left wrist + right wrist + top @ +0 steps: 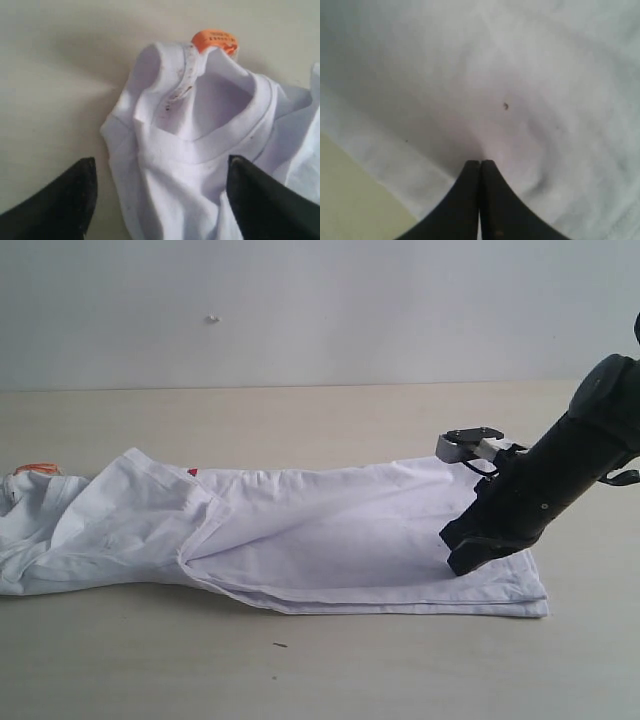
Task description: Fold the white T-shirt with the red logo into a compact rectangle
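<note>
1. The white T-shirt [330,540] lay across the table [300,670] as a long, narrow band, its sides apparently already folded in. The crosswise folds into a compact rectangle looked not yet done.
2. In the exterior view its collar end sat at 9 o'clock and its hem end near 4 o'clock.
3. The right gripper [480,162], jaws pressed together and pinching nothing, held its tips a little above the hem-end cloth.
4. The left gripper [161,159] was spread wide and empty above the collar [235,127].
5. Only a sliver of the red logo [192,472] showed, at about 9 o'clock.
6. The fabric was thin, soft and matte, layered at the edges and rumpled around the ribbed collar, where a small orange neck tag [215,41] stood out.
</note>
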Robot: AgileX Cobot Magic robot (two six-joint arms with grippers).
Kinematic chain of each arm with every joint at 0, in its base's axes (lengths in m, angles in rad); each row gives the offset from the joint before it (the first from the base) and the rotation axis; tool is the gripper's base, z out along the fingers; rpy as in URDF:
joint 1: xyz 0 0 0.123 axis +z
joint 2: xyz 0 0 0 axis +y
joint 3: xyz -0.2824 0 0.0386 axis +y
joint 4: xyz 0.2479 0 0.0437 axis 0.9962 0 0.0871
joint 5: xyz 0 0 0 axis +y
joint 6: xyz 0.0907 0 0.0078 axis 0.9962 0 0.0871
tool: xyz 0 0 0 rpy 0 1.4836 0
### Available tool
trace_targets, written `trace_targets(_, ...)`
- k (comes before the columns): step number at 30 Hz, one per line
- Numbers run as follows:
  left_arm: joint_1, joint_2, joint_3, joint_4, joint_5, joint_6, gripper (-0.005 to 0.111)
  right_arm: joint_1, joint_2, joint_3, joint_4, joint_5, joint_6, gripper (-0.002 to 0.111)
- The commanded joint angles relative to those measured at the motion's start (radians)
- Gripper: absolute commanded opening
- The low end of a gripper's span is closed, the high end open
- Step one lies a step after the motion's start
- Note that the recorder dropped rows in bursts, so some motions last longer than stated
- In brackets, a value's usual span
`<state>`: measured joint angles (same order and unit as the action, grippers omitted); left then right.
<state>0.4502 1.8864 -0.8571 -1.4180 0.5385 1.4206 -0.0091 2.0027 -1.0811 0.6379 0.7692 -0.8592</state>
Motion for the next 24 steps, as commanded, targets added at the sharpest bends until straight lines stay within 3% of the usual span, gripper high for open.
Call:
trace_targets(1,0.002,0.022,-0.005,0.055,-0.014,-0.023,0.070,-0.002,-0.003,-0.004,0.006,0.003,-0.011,0.000)
trace_targets(7,0.002,0.073,-0.005,0.082,0.020,-0.023,0.070,-0.002,-0.003,-0.004,0.009,0.014,-0.011,0.000)
trace_targets(15,-0.005,0.152,-0.069,0.147,0.279,-0.015,0.070,-0.002,-0.003,-0.004,0.009,0.014,-0.011,0.000)
trace_targets(21,-0.074,0.170,-0.076,0.181,0.279,0.014,0.070,-0.002,-0.003,-0.004,0.009,0.014,-0.011,0.000)
trace_targets(24,-0.113,0.170,-0.076,0.181,0.270,0.018,0.064,-0.002,-0.003,-0.004,0.009,0.016,-0.011,0.000)
